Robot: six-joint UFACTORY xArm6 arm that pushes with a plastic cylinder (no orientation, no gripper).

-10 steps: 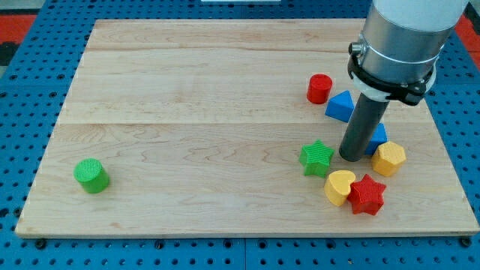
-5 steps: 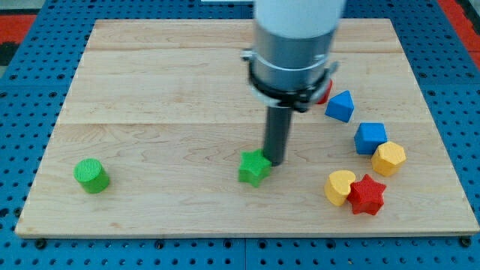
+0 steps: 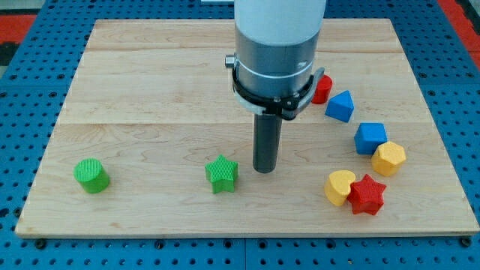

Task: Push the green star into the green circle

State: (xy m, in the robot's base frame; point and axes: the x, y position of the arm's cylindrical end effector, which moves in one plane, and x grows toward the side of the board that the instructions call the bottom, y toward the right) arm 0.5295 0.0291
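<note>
One rod, no gripper — my tip (image 3: 264, 170) rests on the board (image 3: 150, 82) just right of the green star (image 3: 222, 174), with a narrow gap between them as far as the view shows; the rod holds nothing and can only push. The green star sits low on the board, a little left of centre; the green circle (image 3: 91, 175) lies well apart from it, near the view's lower left, at much the same height. Step in hand: a leftward push. To do it well, close the gap and meet the star's right side squarely on the line through its middle toward the circle — an off-centre touch on a star point would likely spin it or send it toward the bottom edge (which is near). The lane between star and circle holds no block. Others, all to the view's right and behind the push: red cylinder (image 3: 322, 88), partly hidden by the arm; blue block (image 3: 340, 106); blue cube (image 3: 370, 138); yellow hexagon (image 3: 389, 158); yellow heart (image 3: 340, 187), touching the red star (image 3: 367, 194). None obstructs.
</note>
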